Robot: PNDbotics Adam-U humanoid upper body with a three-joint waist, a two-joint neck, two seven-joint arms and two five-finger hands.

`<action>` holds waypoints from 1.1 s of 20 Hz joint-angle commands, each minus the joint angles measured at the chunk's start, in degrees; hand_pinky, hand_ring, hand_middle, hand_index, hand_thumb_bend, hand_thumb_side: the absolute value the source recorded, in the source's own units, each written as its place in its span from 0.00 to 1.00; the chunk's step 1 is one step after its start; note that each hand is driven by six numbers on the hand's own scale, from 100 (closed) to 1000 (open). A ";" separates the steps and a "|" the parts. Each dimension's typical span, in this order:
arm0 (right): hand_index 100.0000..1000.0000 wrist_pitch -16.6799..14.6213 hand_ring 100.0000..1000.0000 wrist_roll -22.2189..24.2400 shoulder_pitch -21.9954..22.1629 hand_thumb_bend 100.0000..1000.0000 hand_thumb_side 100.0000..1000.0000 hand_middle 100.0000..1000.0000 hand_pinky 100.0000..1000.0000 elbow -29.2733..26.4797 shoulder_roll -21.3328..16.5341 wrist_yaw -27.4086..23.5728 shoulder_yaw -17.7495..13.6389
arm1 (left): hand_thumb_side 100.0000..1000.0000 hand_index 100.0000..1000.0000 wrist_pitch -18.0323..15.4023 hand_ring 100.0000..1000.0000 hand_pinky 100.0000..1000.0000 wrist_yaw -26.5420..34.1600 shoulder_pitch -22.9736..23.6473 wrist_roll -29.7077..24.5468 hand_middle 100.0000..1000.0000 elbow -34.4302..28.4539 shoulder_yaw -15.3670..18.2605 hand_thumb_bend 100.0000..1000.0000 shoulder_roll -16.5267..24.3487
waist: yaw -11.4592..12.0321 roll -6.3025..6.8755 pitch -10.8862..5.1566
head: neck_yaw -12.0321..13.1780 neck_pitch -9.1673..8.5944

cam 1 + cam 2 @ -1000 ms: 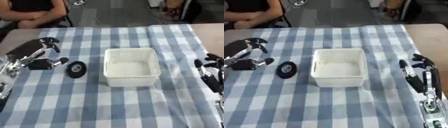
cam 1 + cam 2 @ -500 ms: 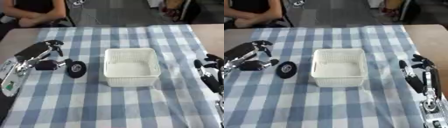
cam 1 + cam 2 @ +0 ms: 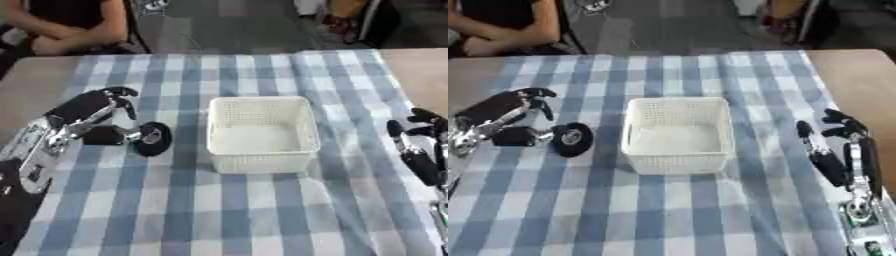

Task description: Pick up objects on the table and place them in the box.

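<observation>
While the small black round disc-shaped object [image 3: 151, 139] lies on the blue-and-white checked surface [image 3: 254, 210] just left of the white perforated plastic box [image 3: 262, 133], the left hand [image 3: 94, 117] sits beside it, fingers arched apart, thumb near the disc. Right hand [image 3: 839, 150] rests open at the right edge

Box [image 3: 262, 132] mid-table; bare cloth [image 3: 262, 210] round it.

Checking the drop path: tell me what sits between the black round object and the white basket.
Nothing. Between the black round object and the white basket only bare checked tablecloth shows, clearest in the left eye view.
</observation>
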 commanded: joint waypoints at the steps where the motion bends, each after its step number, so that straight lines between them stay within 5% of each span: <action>1: 0.82 -0.10 0.57 0.07 -0.31 0.55 0.77 0.65 0.75 -0.56 -0.81 -0.16 -0.19 | 0.96 0.61 -0.46 0.92 0.86 -0.29 -1.36 -0.18 0.89 -0.45 -0.18 1.00 0.54 | -0.02 -0.05 -0.70 | 0.34 -0.08; 22: 0.82 -0.32 0.57 0.20 -0.29 0.55 0.77 0.65 0.75 -0.50 -0.62 -0.24 -0.27 | 0.95 0.60 -1.64 0.91 0.86 -0.91 -1.49 -0.85 0.89 1.10 -1.50 1.00 -1.07 | -0.35 -0.08 -0.64 | 0.50 -0.01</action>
